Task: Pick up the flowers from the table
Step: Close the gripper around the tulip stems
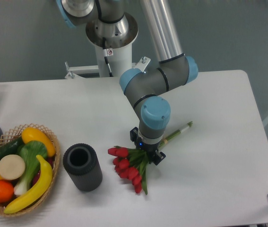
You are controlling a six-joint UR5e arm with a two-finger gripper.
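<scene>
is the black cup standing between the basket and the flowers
Yes, the black cup stands upright on the table with the basket to its left and the flowers to its right.

- Robot lab / test cell, not a home.
- Industrial arm (164,75) on white pedestal (112,56), plain grey-blue wall behind.
- Bare white surface (219,142) w/ staged props: basket of fake fruit & veg (18,168), black cylinder (82,166).
</scene>
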